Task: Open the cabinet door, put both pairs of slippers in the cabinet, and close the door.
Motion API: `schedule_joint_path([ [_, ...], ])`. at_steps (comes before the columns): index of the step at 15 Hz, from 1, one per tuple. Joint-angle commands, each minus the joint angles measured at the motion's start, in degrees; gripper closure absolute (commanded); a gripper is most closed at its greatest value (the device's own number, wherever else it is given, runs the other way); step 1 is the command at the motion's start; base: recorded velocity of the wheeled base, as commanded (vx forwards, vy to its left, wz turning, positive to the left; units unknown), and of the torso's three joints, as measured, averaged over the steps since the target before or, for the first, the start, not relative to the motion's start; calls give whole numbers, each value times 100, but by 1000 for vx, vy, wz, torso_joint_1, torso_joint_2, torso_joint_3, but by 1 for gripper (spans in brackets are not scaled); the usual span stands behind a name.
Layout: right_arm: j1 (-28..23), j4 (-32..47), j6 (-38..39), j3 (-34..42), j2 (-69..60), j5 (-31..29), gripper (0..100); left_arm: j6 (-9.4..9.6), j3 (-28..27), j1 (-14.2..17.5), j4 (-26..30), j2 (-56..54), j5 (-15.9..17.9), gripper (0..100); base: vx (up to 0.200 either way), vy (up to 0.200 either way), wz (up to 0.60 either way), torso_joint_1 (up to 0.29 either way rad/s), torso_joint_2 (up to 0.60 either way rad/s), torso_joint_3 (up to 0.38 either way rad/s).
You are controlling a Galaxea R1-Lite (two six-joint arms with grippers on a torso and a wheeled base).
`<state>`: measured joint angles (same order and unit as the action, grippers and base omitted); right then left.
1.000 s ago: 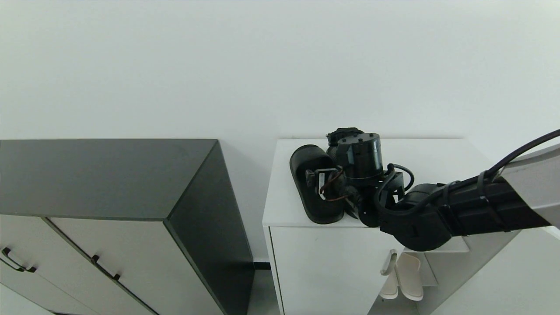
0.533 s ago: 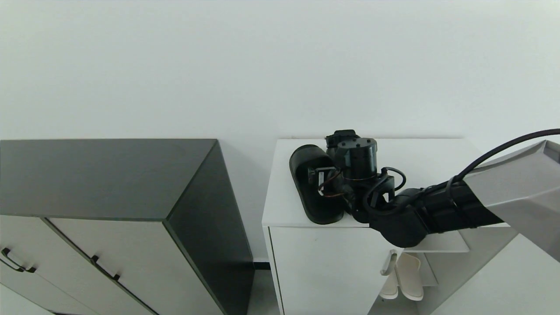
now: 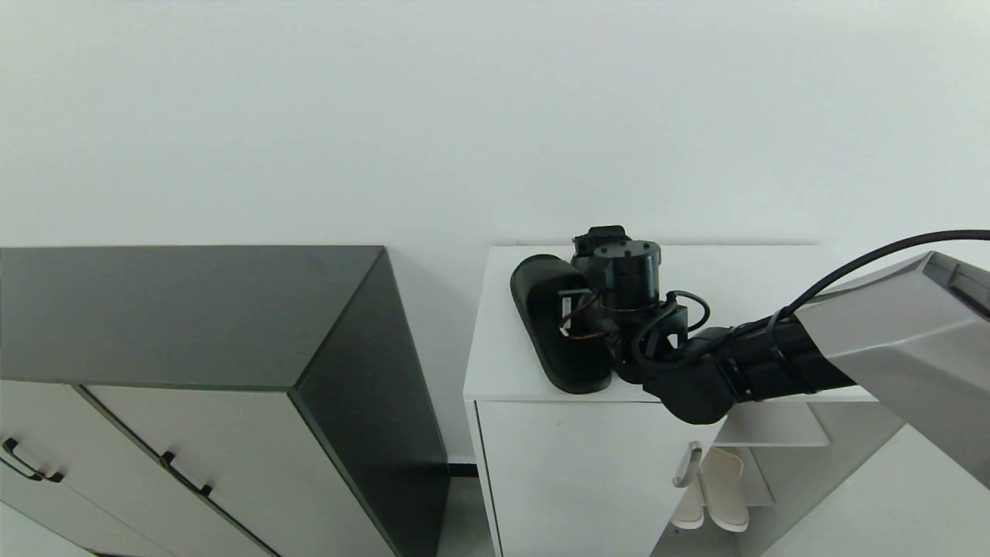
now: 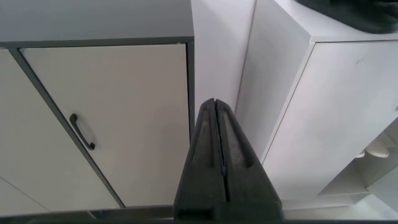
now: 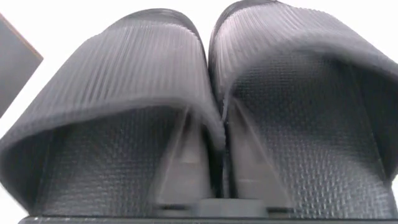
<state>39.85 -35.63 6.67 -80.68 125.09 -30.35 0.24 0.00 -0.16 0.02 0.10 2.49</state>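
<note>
A pair of black slippers (image 3: 541, 309) lies side by side on top of the white cabinet (image 3: 727, 278), near its left front edge. My right gripper (image 5: 217, 155) has one finger inside each slipper and is shut on their two touching straps (image 5: 214, 106). In the head view the right wrist (image 3: 626, 286) covers the right-hand slipper. A pair of white slippers (image 3: 711, 480) stands inside the open right half of the cabinet, below a shelf (image 3: 773, 433). My left gripper (image 4: 215, 102) is shut and empty, low in front of the gap between the two cabinets.
A dark cabinet (image 3: 186, 309) with pale doors and black handles (image 3: 186, 473) stands to the left of the white one, with a narrow gap between them. The white cabinet's left door (image 3: 580, 480) is closed, with its handle (image 3: 687, 464) at the inner edge. A wall runs behind both.
My right arm has pushed further over the cabinet top, to the left. The black slippers have shifted slightly with the gripper. The left arm's motion cannot be judged.
</note>
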Motion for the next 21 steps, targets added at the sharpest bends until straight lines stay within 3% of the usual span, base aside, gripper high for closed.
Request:
schedule_joint_path([
  [1, 31, 4, 1, 8, -11, -6, 100, 2, 0, -2, -2, -1, -3, 100, 0, 0, 0, 0, 0, 0],
  [6, 374, 4, 10, 650, -828, 3, 100, 2, 0, -2, -2, 8, -3, 100, 0, 0, 0, 0, 0, 0],
  [15, 893, -269, 80, 3269, -2735, 223, 100, 2, 0, -2, -2, 8, -3, 100, 0, 0, 0, 0, 0, 0],
  [21, 1086, -321, 71, 3348, -2718, 214, 100, -7, 0, -2, -2, -1, -3, 100, 0, 0, 0, 0, 0, 0],
])
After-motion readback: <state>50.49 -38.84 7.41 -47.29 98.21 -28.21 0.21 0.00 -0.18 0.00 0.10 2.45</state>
